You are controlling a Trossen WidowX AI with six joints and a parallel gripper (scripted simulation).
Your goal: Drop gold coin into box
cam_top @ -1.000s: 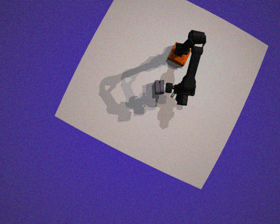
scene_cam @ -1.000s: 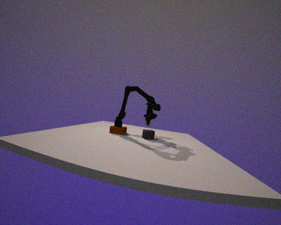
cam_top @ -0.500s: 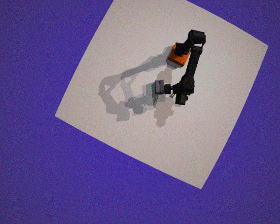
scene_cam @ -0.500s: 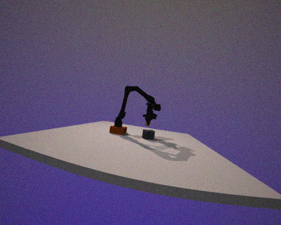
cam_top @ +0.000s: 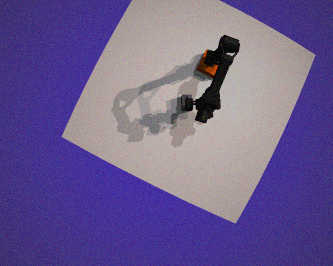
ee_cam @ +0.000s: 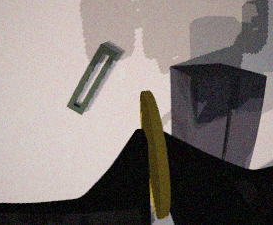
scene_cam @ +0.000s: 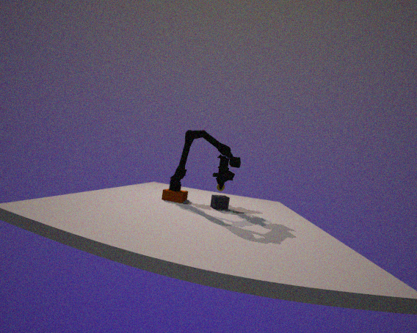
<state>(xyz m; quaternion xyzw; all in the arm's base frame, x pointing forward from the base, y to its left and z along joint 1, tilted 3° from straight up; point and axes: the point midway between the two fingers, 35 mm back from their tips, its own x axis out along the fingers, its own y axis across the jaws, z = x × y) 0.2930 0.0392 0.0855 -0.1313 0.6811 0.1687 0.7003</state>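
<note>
My gripper point(scene_cam: 220, 186) point(ee_cam: 146, 135) is shut on the gold coin point(scene_cam: 220, 190) point(ee_cam: 155, 161). The coin shows nearly edge-on in the wrist view and is held in the air. The closed grey box point(scene_cam: 219, 202) point(ee_cam: 183, 114) stands below the gripper in the exterior view and right of the coin in the wrist view. Its narrow dark slot point(ee_cam: 228, 131) leans slightly differently from the coin there. The dark-green holder point(ee_cam: 106, 50) is empty, at upper left in the wrist view. In the top view the arm's wrist hides the coin and covers much of the box.
The orange arm base point(cam_top: 204, 68) point(scene_cam: 175, 196) stands on the pale table top point(cam_top: 224, 176) point(scene_cam: 133, 235), with the arm reaching out from it. Shadows of the arm lie across the table and over part of the box's lid.
</note>
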